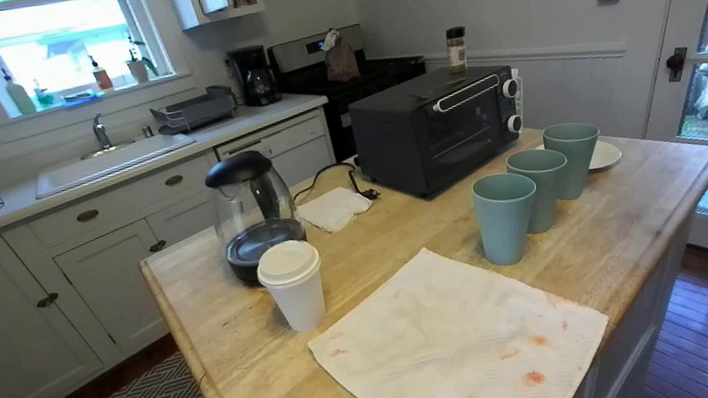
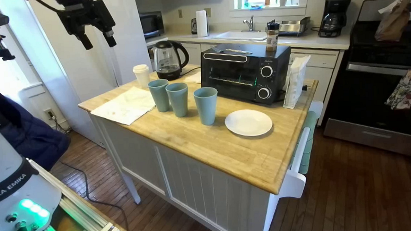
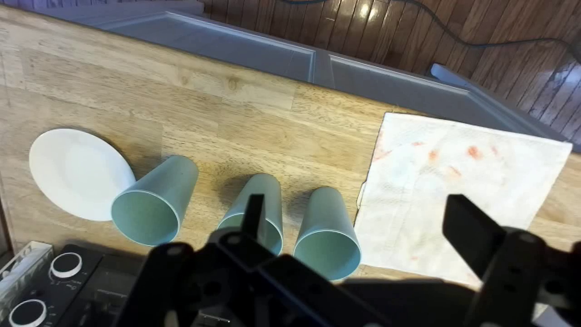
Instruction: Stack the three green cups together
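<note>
Three pale teal-green cups stand upright and apart in a row on the wooden island top. One cup (image 1: 502, 227) (image 2: 160, 97) (image 3: 327, 213) is beside the paper towel. The middle cup (image 1: 546, 195) (image 2: 179, 101) (image 3: 263, 190) stands between the others. The third cup (image 1: 573, 160) (image 2: 206, 106) (image 3: 174, 184) is beside the white plate. All three rims face up and the cups look empty inside. My gripper (image 2: 99, 43) (image 3: 356, 215) is open with nothing between its fingers, well above the island. In the wrist view its left finger hides part of the middle cup.
A stained paper towel (image 1: 460, 344) lies flat near the cups. A white plate (image 2: 248, 123) lies at the row's end. A black toaster oven (image 1: 435, 130) stands behind the cups, topped by a spice jar (image 2: 272, 37). A lidded white cup (image 1: 295, 288) and a glass kettle (image 1: 259, 220) stand farther along.
</note>
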Available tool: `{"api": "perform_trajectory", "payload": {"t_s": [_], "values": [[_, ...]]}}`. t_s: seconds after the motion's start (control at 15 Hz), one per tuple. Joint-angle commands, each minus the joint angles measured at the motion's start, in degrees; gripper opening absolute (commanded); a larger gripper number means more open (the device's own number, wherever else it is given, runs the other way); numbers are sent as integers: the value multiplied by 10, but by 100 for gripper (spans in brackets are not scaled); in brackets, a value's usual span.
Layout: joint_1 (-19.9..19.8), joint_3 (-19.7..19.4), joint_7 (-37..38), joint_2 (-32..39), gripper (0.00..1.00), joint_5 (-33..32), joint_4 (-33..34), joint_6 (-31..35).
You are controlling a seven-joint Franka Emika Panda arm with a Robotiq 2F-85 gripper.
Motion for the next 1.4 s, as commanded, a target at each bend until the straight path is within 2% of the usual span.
{"api": "perform_trajectory", "payload": {"t_s": [0.0, 0.67, 1.0, 1.33], "values": [[-14, 0, 54, 61, 100, 11, 18, 14], [-26, 27, 290, 291, 100, 132, 74, 187], [-45, 47, 430, 376, 100, 130, 95, 270], [-43, 46, 529, 440, 100, 123, 114, 300]]}}
